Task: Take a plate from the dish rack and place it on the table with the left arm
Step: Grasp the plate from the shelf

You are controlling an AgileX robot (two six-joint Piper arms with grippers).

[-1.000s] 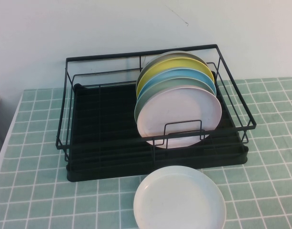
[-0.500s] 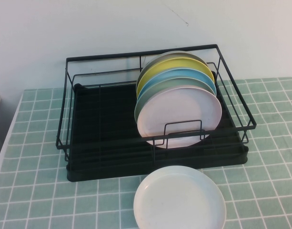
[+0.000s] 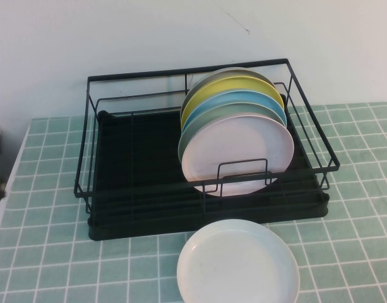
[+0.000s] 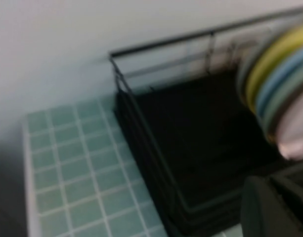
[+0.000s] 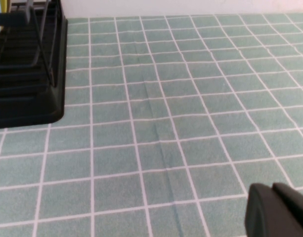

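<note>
The pale pink plate (image 3: pixel 237 154) stands upright at the front of a row of plates in the black wire dish rack (image 3: pixel 136 170), on the rack's right side. It shows blurred in the left wrist view (image 4: pixel 295 142), with the rack (image 4: pixel 191 138) below. My left gripper (image 4: pixel 275 207) is shut and empty, out to the left of the rack and short of the plates. In the high view only a dark sliver shows at the left edge. My right gripper (image 5: pixel 277 212) is shut and empty, low over the green tiled table (image 5: pixel 156 123), right of the rack (image 5: pixel 22 89).
Behind the pink plate stand mint-green, blue and yellow plates (image 3: pixel 234 95). A white plate (image 3: pixel 237 265) lies flat on the table (image 3: pixel 48 252) in front of the rack. The rack's left half holds no plates. A white wall stands behind.
A dark sliver of the left arm has come into the high view at the left edge. Plates and rack have not moved.
</note>
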